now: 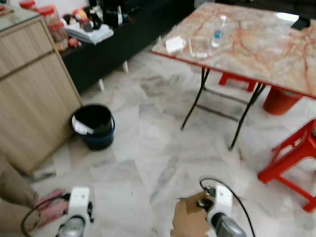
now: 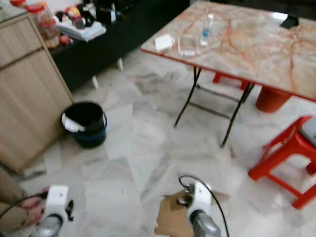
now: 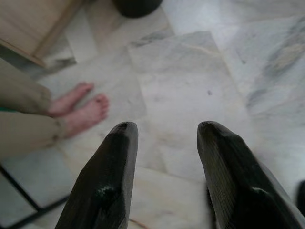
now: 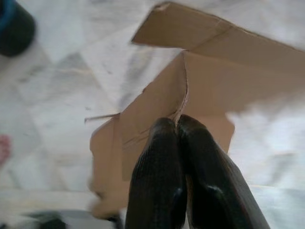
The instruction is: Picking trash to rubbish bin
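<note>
Right end effector (image 4: 177,125) had its two black fingers pressed together on a piece of brown cardboard (image 4: 190,90), pinching it at a crease. The cardboard hung low in front of the robot, above the marble floor (image 1: 148,163), flaps bent and partly torn.

Left end effector (image 3: 164,136) was spread wide, nothing between its fingers, pointed down at bare floor tiles. A person's bare feet (image 3: 78,107) and tan trouser legs stood just beside it, near the base of a wooden cabinet (image 1: 29,89).

Rubbish bin (image 1: 94,126), black with a blue lower band and a white scrap against its inner wall, sat on the floor just beside the cabinet's corner, well ahead and to the robot's left of the held cardboard.

Folding table with a marbled pink tabletop (image 1: 256,44) stood ahead to the right, carrying a clear water bottle (image 1: 218,30), a white box (image 1: 175,44) and a clear container (image 1: 199,47). A red plastic stool (image 1: 291,158) sat on the floor near the table's right side. A dark low shelf (image 1: 123,34) with cluttered items ran along the far wall.
</note>
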`<state>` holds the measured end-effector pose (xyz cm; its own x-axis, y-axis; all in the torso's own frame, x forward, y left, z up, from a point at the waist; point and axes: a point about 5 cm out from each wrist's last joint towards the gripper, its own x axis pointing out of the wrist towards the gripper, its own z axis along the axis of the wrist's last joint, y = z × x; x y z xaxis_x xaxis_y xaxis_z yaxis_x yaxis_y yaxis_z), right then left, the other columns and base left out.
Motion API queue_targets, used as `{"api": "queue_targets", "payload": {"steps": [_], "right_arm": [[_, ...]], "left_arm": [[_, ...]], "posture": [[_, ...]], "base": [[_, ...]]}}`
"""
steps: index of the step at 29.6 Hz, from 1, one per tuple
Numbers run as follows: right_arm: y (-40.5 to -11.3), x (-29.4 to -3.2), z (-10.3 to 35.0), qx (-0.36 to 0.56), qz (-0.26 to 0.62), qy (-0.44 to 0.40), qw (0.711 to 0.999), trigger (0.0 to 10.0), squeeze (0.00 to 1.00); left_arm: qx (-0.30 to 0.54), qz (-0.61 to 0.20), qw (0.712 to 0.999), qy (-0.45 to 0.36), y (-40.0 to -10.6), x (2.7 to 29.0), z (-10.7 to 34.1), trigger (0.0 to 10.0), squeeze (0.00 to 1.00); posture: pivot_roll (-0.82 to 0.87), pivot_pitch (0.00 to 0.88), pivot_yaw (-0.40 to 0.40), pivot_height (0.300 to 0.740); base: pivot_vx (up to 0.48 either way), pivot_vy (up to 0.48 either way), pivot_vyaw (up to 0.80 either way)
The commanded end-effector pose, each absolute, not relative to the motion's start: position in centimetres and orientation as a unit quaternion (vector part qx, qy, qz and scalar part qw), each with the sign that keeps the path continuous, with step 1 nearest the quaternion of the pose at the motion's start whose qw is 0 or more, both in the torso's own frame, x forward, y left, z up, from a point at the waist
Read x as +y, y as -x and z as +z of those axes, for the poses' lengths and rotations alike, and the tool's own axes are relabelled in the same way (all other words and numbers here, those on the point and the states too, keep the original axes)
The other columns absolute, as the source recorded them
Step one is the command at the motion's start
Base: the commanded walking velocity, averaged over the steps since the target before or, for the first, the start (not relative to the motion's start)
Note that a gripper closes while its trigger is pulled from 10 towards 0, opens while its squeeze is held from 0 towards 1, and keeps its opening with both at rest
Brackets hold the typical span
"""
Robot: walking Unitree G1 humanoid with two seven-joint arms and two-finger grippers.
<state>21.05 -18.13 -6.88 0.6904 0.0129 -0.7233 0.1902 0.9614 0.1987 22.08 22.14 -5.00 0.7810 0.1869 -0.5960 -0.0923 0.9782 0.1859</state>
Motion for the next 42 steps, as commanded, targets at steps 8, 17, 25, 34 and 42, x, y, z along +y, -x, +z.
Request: {"api": "queue_targets", "payload": {"steps": [8,17,25,34,42], "right_arm": [[-20.2,-16.8,-7.6,0.417,-0.042,-0.129,0.899,10.0,0.0],[-19.9,-16.6,-7.7,0.424,-0.042,-0.135,0.894,10.0,0.0],[-19.4,-16.8,-8.0,0.436,-0.038,-0.107,0.893,10.0,0.0],[-19.4,-16.7,-8.0,0.438,-0.037,-0.105,0.892,10.0,0.0],[-19.8,-16.5,-7.9,0.434,-0.029,-0.103,0.895,10.0,0.0]], "left_arm": [[0.362,0.092,0.923,-0.086,-20.1,23.4,-6.0,10.0,0.0],[0.376,0.098,0.918,-0.085,-19.5,23.4,-6.4,10.0,0.0],[0.394,0.105,0.909,-0.083,-18.5,23.5,-7.0,10.0,0.0],[0.397,0.106,0.908,-0.086,-18.4,23.6,-7.0,10.0,0.0],[0.397,0.105,0.908,-0.088,-18.4,23.7,-7.0,10.0,0.0]], "posture": [[0.11,0.173,-0.017,0.74],[0.11,0.171,-0.014,0.74],[0.11,0.166,-0.013,0.74],[0.11,0.156,-0.008,0.74],[0.12,0.149,-0.007,0.74]], "base": [[0.408,0.0,0.63],[0.405,0.0,0.0],[0.397,0.0,0.16],[0.39,0.0,0.78],[0.388,0.0,0.13]]}}
